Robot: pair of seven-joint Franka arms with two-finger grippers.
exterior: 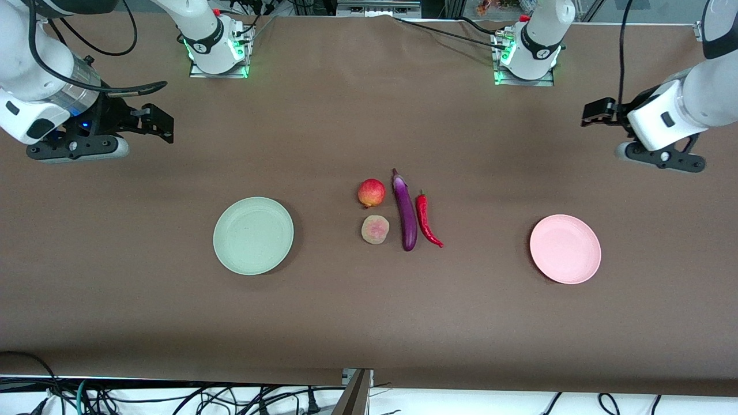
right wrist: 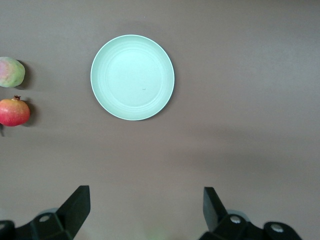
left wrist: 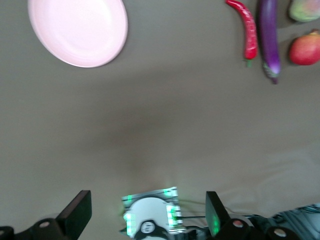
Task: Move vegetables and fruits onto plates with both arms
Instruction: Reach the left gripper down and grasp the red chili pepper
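In the middle of the table lie a purple eggplant (exterior: pixel 405 211), a red chili pepper (exterior: pixel 426 220) beside it toward the left arm's end, a red-yellow pomegranate (exterior: pixel 371 192) and a tan peach (exterior: pixel 375 229) nearer the front camera. The green plate (exterior: pixel 253 235) lies toward the right arm's end and the pink plate (exterior: pixel 565 249) toward the left arm's end; both are bare. My right gripper (exterior: pixel 161 125) hangs open and empty over bare table at its end. My left gripper (exterior: pixel 594 112) hangs open and empty at its end. The left wrist view shows the left gripper (left wrist: pixel 147 212), pink plate (left wrist: pixel 77 31), chili (left wrist: pixel 248 30) and eggplant (left wrist: pixel 268 37). The right wrist view shows the right gripper (right wrist: pixel 145 210), green plate (right wrist: pixel 132 77), peach (right wrist: pixel 10 72) and pomegranate (right wrist: pixel 13 112).
The brown cloth (exterior: pixel 346 311) covers the whole table. The two arm bases (exterior: pixel 219 52) (exterior: pixel 527 57) with green lights stand along the edge farthest from the front camera. Cables hang below the table's near edge (exterior: pixel 173 397).
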